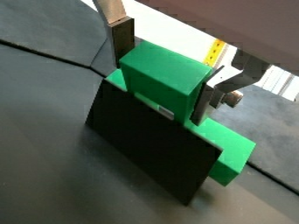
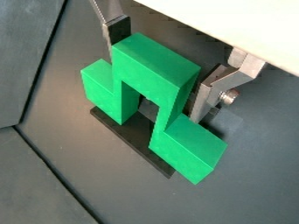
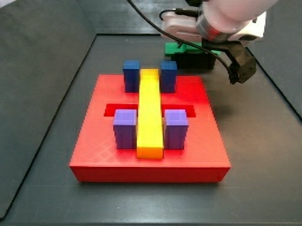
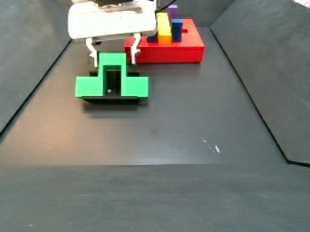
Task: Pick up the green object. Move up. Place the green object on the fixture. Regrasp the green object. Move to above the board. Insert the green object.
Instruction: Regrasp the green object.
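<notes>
The green object (image 1: 176,87) is a stepped block with a raised middle and two lower feet. It rests on the fixture (image 1: 146,149), a dark bracket; both show in both wrist views (image 2: 140,87) (image 2: 126,137). My gripper (image 1: 163,70) straddles the raised middle, with an open finger on each side. In a side view the gripper (image 4: 112,54) stands over the green object (image 4: 109,83), left of the board. In a side view the green object (image 3: 177,50) is mostly hidden behind the arm.
The red board (image 3: 94,150) carries a yellow bar (image 3: 148,110), blue blocks (image 3: 132,72) and purple blocks (image 3: 126,128). It lies beside the fixture, and also shows in a side view (image 4: 184,53). Dark floor (image 4: 182,136) with raised walls surrounds everything.
</notes>
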